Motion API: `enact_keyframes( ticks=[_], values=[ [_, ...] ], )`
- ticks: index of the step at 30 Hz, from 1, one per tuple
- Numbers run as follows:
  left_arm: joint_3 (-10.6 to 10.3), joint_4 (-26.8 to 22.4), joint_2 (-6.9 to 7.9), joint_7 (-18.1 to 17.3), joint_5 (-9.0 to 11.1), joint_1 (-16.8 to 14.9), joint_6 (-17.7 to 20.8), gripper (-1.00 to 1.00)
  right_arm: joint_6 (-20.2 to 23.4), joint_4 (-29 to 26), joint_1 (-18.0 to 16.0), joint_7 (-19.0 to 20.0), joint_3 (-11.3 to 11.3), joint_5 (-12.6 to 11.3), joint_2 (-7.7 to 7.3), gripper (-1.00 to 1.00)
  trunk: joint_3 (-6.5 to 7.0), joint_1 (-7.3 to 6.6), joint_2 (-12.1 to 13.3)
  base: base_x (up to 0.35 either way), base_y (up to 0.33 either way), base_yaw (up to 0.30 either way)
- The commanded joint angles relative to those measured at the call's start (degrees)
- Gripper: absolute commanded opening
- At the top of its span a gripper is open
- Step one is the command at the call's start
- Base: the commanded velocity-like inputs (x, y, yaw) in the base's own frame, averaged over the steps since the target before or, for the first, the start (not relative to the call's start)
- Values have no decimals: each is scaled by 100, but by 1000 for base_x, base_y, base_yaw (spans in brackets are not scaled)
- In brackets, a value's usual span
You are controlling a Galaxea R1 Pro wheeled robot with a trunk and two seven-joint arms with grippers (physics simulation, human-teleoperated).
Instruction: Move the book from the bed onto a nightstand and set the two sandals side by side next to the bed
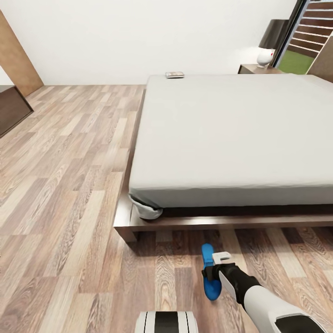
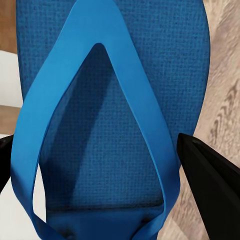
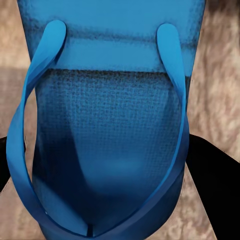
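While you look down over the mixed-tone wood plank floor, start at your left: the left hand has a flat bright blue sandal between its dark fingers, one on each side of the sole. The left wrist view suggests the fingers are clamped on it, though the contact itself is not plain. That sandal's toe strap runs up and down that view, so its long axis lies across the line between the fingers.

Moving right, the right hand sits low over the floor just in front of the dark brown wooden platform frame of the large low bed, near its front left corner. It is closed on the second bright blue sandal, which hangs edge-on with its long axis pointing roughly toward the bed. In the right wrist view that sandal fills the gap between the black fingers.

Your coming move turns on this: both sandals need to go down on the floor beside the frame with their long axes parallel, and the right arm looks the nearer.

Further back, the small thin paperback book rests at the mattress's far left corner. At the far right stands a dark brown nightstand.
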Motion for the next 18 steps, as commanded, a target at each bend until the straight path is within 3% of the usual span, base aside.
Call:
enact_keyframes(
  ticks=[1,18],
  values=[
    [-13,4,1,-5,61,-3,-33,-100,34,-8,-1,3,39,-15,-3,-100,-4,-1,-1,0,61,0],
    [-20,4,0,-8,63,-3,-40,-100,37,4,-1,-4,39,-21,0,-100,-4,-1,-1,0,12,0]
  ],
)
